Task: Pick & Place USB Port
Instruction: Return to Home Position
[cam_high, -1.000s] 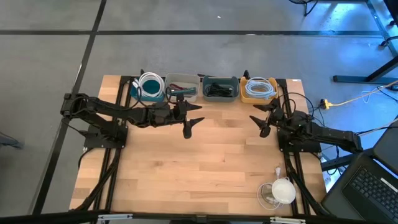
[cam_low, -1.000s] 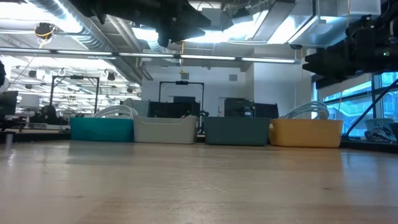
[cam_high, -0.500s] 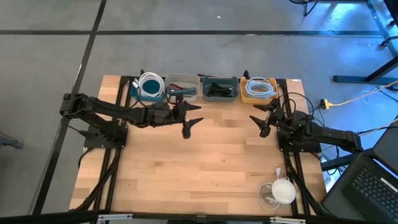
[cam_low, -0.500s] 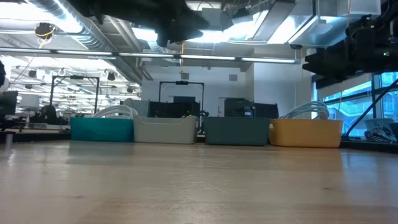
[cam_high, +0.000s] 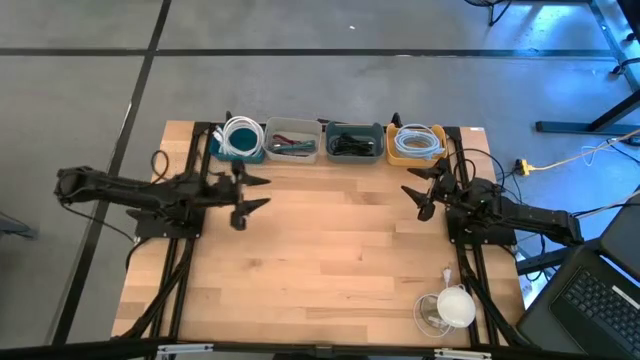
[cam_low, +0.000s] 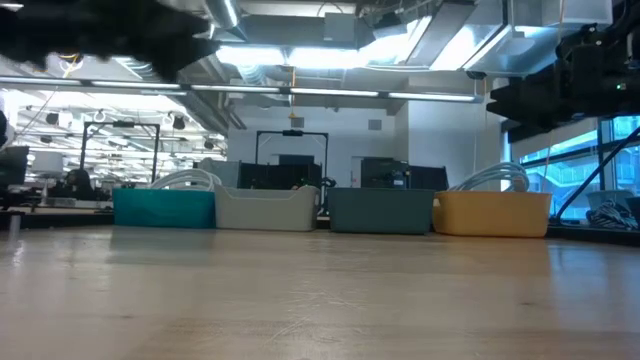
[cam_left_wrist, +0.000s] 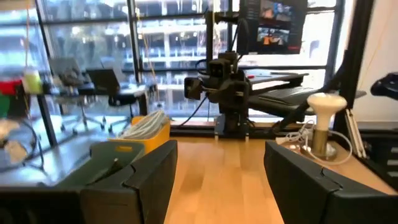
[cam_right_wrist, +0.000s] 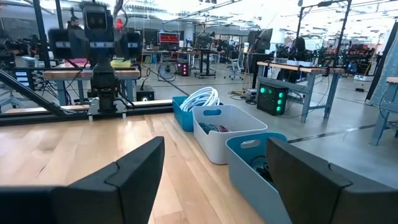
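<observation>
Four bins stand in a row along the table's far edge: a teal one (cam_high: 240, 141) with a white cable coil, a white one (cam_high: 292, 142) with small red and dark items, a blue-grey one (cam_high: 352, 142) with dark items, and a yellow one (cam_high: 417, 143) with a white coil. I cannot make out the USB port among their contents. My left gripper (cam_high: 262, 192) hangs open over the table's left part, short of the teal bin. My right gripper (cam_high: 408, 180) hangs open near the yellow bin. Nothing sits between either pair of fingers (cam_left_wrist: 221, 180) (cam_right_wrist: 214, 180).
A white round object (cam_high: 455, 305) with clear wrapping stands at the table's near right corner and shows in the left wrist view as a white mushroom-shaped object (cam_left_wrist: 326, 118). Bare wood (cam_high: 340, 250) lies between the two arms. A laptop (cam_high: 590, 300) sits off the table's right side.
My left gripper has drawn back toward the table's left edge, from in front of the white bin to in front of the teal one. It has sunk a little and stayed open and level.
</observation>
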